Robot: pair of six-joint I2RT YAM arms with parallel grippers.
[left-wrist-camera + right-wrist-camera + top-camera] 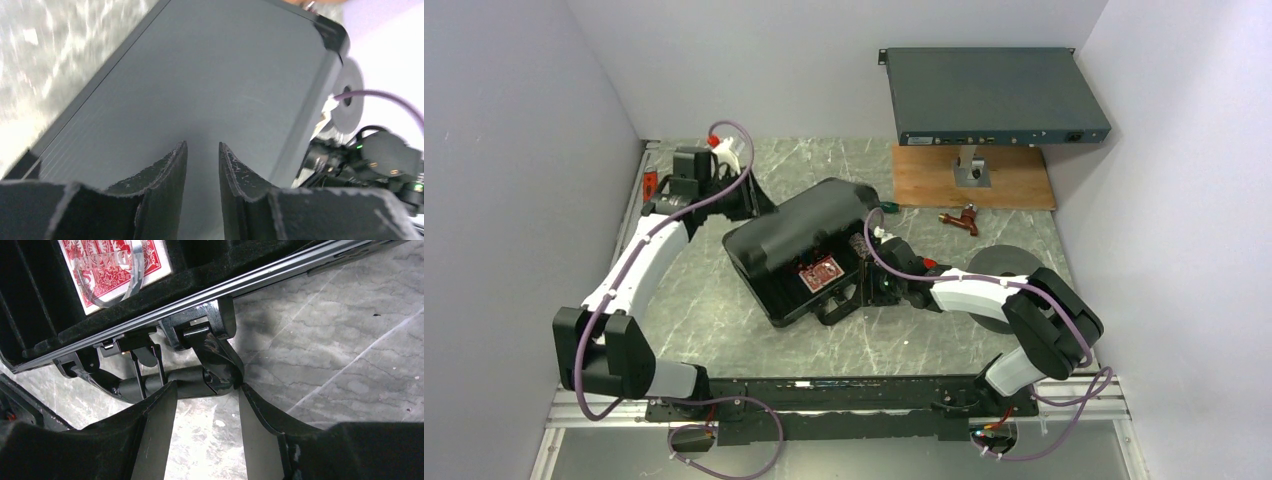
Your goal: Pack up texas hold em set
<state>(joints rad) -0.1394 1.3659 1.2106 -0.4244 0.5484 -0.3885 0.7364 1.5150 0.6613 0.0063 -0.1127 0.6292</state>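
Note:
The black briefcase (799, 225) lies mid-table with its lid (200, 75) tilted partway over the base. A red card deck (821, 275) (112, 265) shows in the black lining near the front rim. My left gripper (749, 200) (202, 144) is at the back of the lid, fingertips close to its ribbed outer face, jaws a little apart with nothing between them. My right gripper (861, 285) (207, 385) is part shut at the case's front, fingertips around the black handle (195, 380). The handle shows between those fingers.
A grey rack-mount box (989, 95) stands on a post over a wooden board (969, 180) at the back right. A small brown-red object (961, 218) lies before the board. A black round disc (1004, 262) sits by the right arm. A red item (650, 183) lies at the left wall.

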